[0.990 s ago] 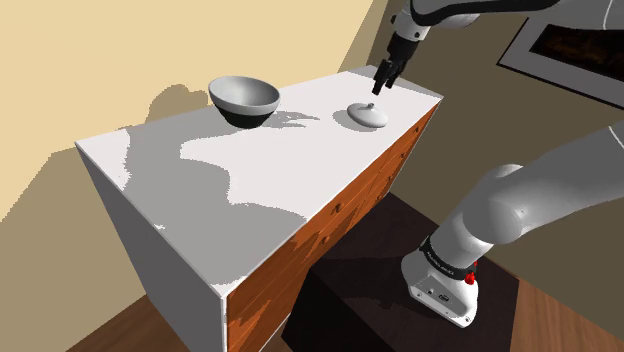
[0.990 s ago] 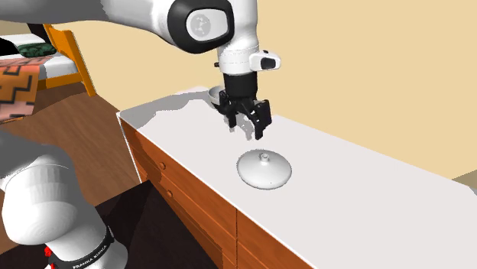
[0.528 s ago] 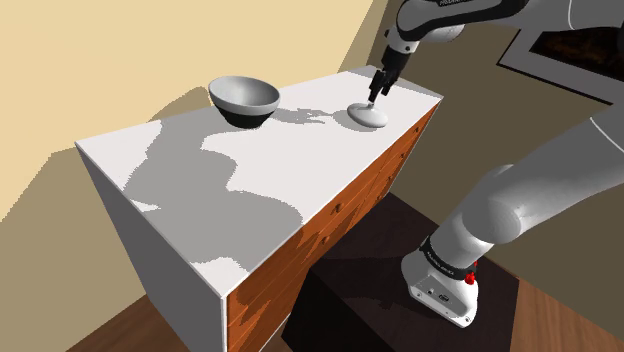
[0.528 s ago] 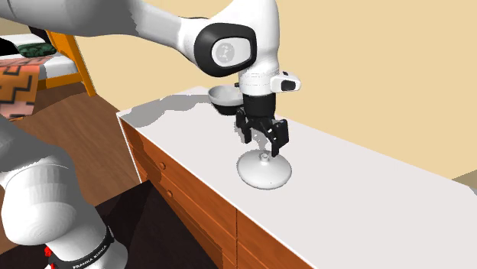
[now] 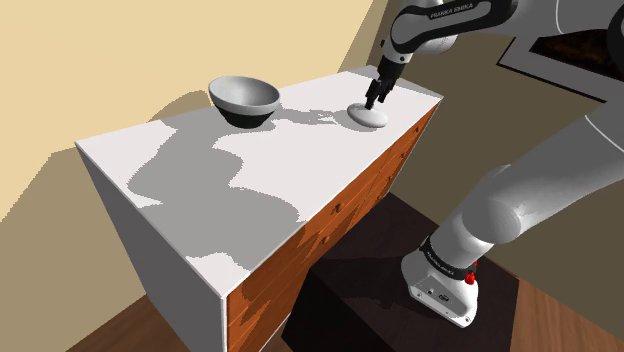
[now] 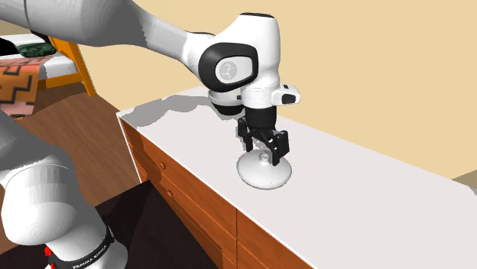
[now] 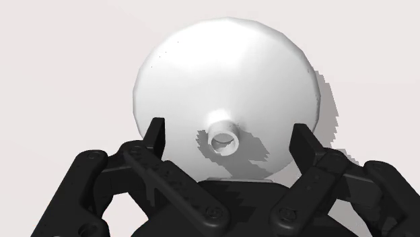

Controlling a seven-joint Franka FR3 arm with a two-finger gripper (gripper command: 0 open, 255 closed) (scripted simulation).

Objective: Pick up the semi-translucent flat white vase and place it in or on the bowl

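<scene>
A: Where are we seeing the vase (image 5: 368,118)?

B: We are finding it lying flat on the white tabletop (image 5: 250,190), toward the upper right of the shoulder view, well apart from the bowl (image 5: 243,98) sitting farther left near the top.

A: And how is the claw (image 5: 375,97) standing?

B: It is hanging right over the vase, its fingers (image 7: 156,131) standing spread on either side of the small neck, and we are seeing neither one touching that neck.

"FRANKA EMIKA" on the arm's dark base band (image 6: 82,257) and on its upper link (image 5: 455,12)
</scene>
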